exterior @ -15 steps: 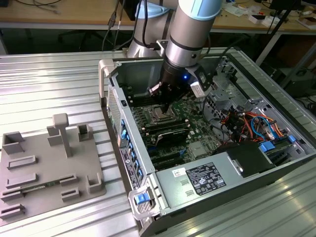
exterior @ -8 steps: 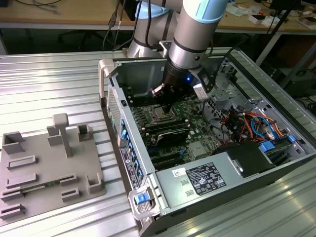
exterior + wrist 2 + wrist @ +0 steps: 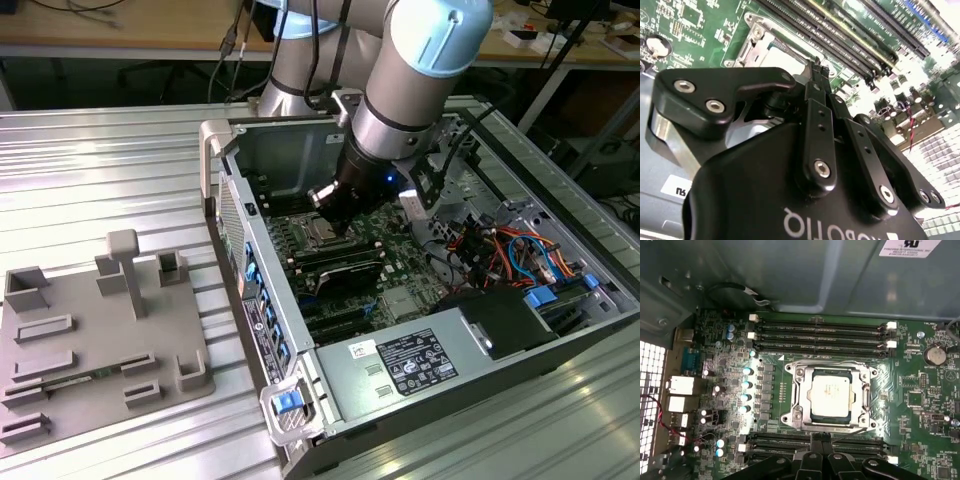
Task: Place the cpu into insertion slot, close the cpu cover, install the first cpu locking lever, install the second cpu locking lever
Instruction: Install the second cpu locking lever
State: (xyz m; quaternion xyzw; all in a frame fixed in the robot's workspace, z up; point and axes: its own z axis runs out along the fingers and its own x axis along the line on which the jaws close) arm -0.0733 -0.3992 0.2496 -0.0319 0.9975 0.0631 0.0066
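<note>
The cpu [image 3: 829,396] lies flat in its socket on the green motherboard, its silvery top facing up. The cpu cover [image 3: 799,374] is folded down around it as a metal frame. A thin locking lever [image 3: 850,433] runs along the socket edge nearest the fingertips. My gripper [image 3: 821,440] hangs just above that edge, its black fingers pressed together with nothing between them. In the second wrist view the gripper [image 3: 816,67] tapers to a shut tip beside the socket frame [image 3: 755,47]. In the exterior view the gripper [image 3: 335,222] is low inside the open case, over the cpu [image 3: 322,236].
Memory slots [image 3: 820,335] flank the socket on both sides. The case wall [image 3: 285,150] rises behind it, and orange and blue cables [image 3: 500,250] and a power supply [image 3: 410,365] lie toward the exterior view's right. A grey fixture plate [image 3: 90,340] sits on the table at the exterior view's left.
</note>
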